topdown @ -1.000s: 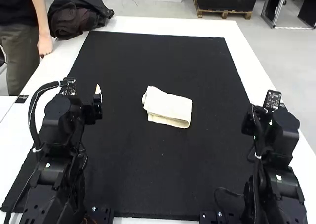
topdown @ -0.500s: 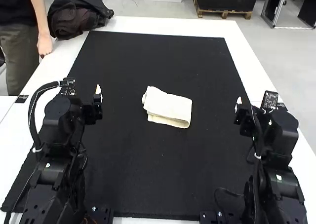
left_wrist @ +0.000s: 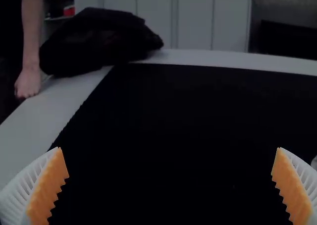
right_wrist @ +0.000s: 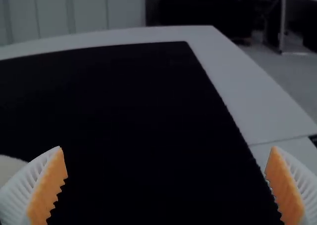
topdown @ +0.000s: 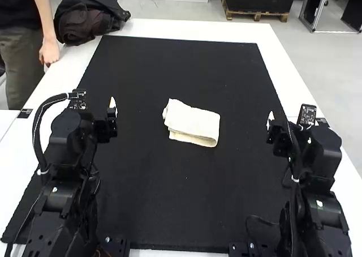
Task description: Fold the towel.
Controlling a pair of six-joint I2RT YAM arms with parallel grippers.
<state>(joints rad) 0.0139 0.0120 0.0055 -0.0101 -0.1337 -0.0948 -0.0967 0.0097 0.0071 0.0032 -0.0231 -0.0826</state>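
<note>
Folded towel [topdown: 191, 121] between left end effector [topdown: 112, 111] and right end effector [topdown: 270, 121], both wide open, well apart from it, rectangular, soft-edged

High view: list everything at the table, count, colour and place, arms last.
Folded cloth towel: one, cream, mid-mat.
Large flat mat: one, black, on the table.
Broad flat table: one, white, under the mat.
Crumpled fabric bundle: one, dark, table's far left.
Jointed robot arms: two, black, near left and near right.
Left gripper and right gripper: two, white ribbed jaws with orange pads, either side of the towel.
</note>
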